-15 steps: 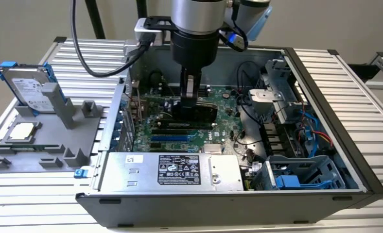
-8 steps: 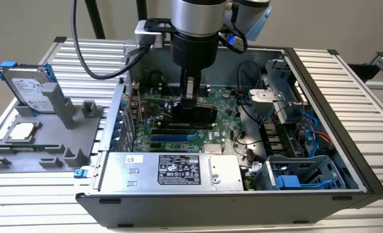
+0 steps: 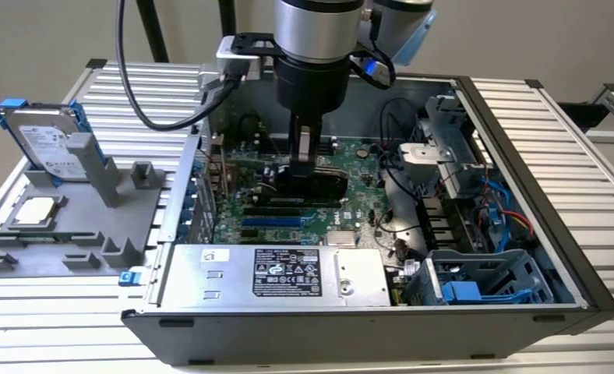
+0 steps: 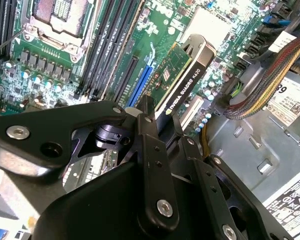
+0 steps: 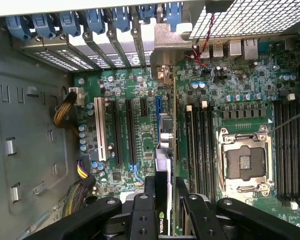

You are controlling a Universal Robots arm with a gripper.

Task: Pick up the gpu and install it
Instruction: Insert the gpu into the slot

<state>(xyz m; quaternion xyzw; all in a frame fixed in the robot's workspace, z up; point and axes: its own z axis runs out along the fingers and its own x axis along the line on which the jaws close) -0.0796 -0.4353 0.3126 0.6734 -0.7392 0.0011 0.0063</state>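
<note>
Gripper [image 4: 162,127] clamps the thin green-and-black gpu [image 4: 182,75] above the motherboard [image 5: 135,95].

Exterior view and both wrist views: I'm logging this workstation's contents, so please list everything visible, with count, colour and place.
computer case: one, dark grey, open on the slatted table.
motherboard: one, green, inside the case.
gpu: one, green board with black cooler, held edge-on over the expansion slots.
power supply: one, silver, along the case's near edge.
hard drive: one, silver with blue frame, upright in the grey holder at the exterior view's left.
processor: one, silver, lying on that holder.
cable bundle: one, multicoloured, beside the board.
hand: one, black, shut on the gpu.
arm: one, silver and black, above the case.
</note>
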